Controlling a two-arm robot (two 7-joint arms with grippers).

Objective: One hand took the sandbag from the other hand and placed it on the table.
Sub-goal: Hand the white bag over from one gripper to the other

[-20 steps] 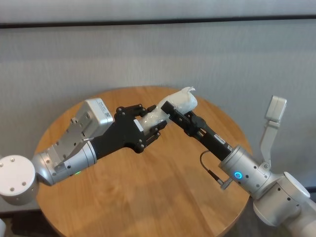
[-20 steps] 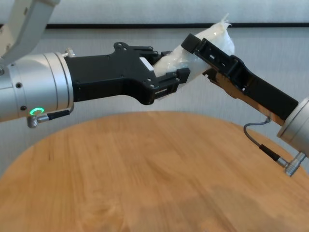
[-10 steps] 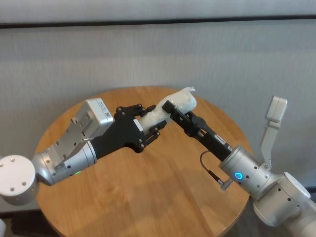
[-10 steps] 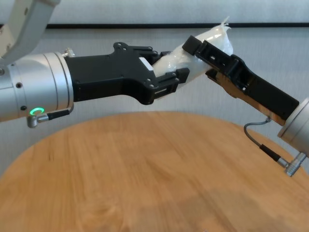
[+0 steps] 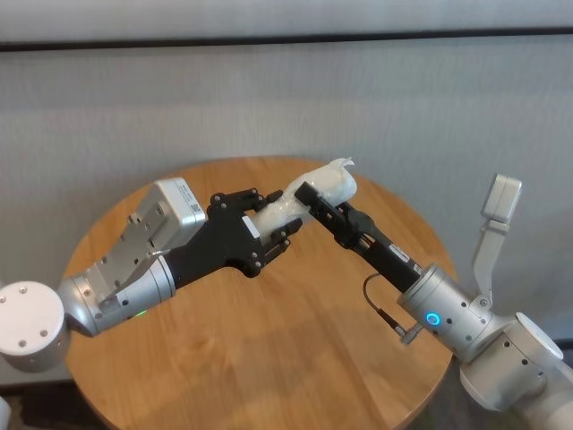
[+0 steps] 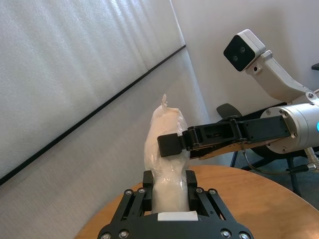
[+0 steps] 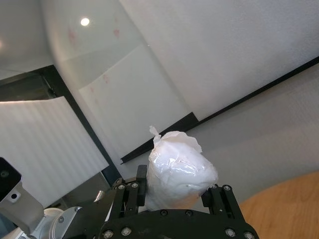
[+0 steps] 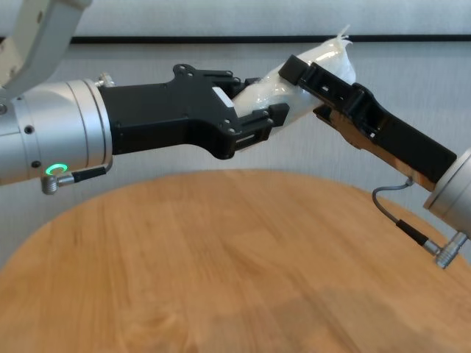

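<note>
The sandbag (image 5: pixel 328 188), a white lumpy pouch in clear plastic with a twisted tip, is held in the air above the far part of the round wooden table (image 5: pixel 269 358). My left gripper (image 5: pixel 273 217), the green-lit one, is shut on its lower end. My right gripper (image 5: pixel 313 193), the blue-lit one, is shut on its upper half from the other side. The left wrist view shows the sandbag (image 6: pixel 164 129) upright between my left fingers (image 6: pixel 148 183), with a right finger across it. The right wrist view shows its top (image 7: pixel 179 167). In the chest view the sandbag (image 8: pixel 327 55) is well above the table (image 8: pixel 221 279).
A grey wall with a dark rail runs behind the table. The right arm's thin grey cable (image 5: pixel 377 300) loops by its wrist, and its camera mount (image 5: pixel 500 199) stands up at the right. Both forearms reach in from opposite sides and meet at the sandbag.
The right gripper and the sandbag's upper end have shifted very slightly. The left arm has not moved.
</note>
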